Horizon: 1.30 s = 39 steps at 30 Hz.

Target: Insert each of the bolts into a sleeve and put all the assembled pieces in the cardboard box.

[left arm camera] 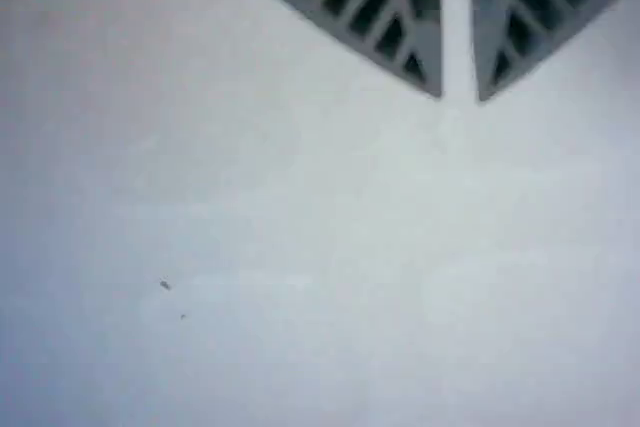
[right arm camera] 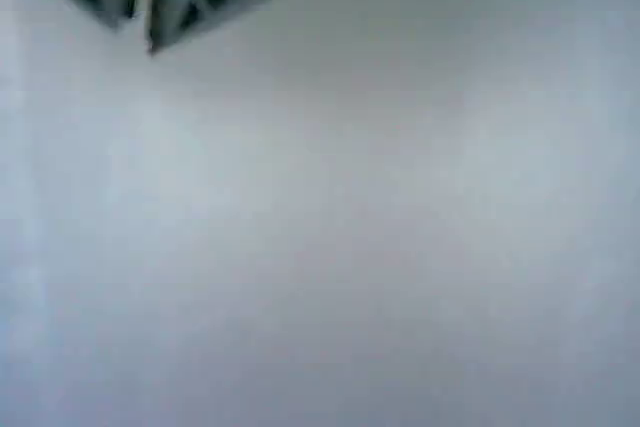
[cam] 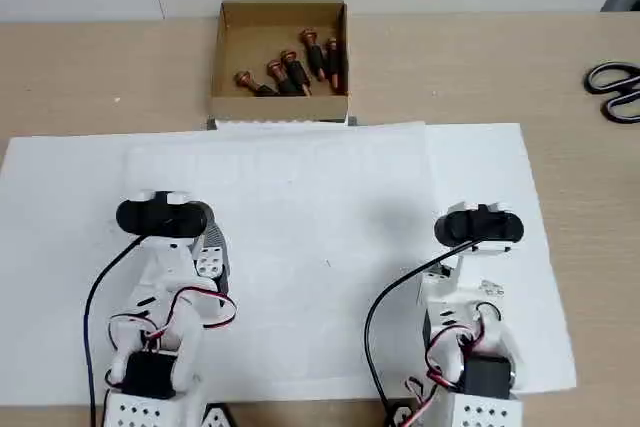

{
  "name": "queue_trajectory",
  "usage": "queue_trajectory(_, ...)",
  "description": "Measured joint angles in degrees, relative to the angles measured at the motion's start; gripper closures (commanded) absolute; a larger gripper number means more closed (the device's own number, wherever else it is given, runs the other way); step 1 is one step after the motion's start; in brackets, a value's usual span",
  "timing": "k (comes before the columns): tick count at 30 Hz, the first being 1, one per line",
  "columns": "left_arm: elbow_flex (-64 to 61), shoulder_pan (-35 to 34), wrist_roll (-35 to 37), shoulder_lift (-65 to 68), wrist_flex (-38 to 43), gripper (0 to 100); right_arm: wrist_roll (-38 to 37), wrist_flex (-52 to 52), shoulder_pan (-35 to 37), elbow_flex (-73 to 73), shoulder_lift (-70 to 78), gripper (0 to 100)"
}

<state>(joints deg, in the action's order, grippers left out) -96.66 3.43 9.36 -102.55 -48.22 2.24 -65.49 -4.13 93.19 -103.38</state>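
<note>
Left gripper is clenched to a thin slit, empty, above the white paper; right gripper likewise. Well ahead of both, five sleeved bolts lie flat in the cardboard box, heads slanting away.

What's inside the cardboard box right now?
Five copper-headed bolts in dark sleeves lie inside the cardboard box, mostly toward its near wall. That wall hides the floor strip just behind it.
</note>
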Motion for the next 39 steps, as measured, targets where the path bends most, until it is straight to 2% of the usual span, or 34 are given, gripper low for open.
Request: queue_trajectory(39,0.0,0.0,0.0,0.0,0.0,99,0.0,0.2,-0.8,0.0,0.0,99.4)
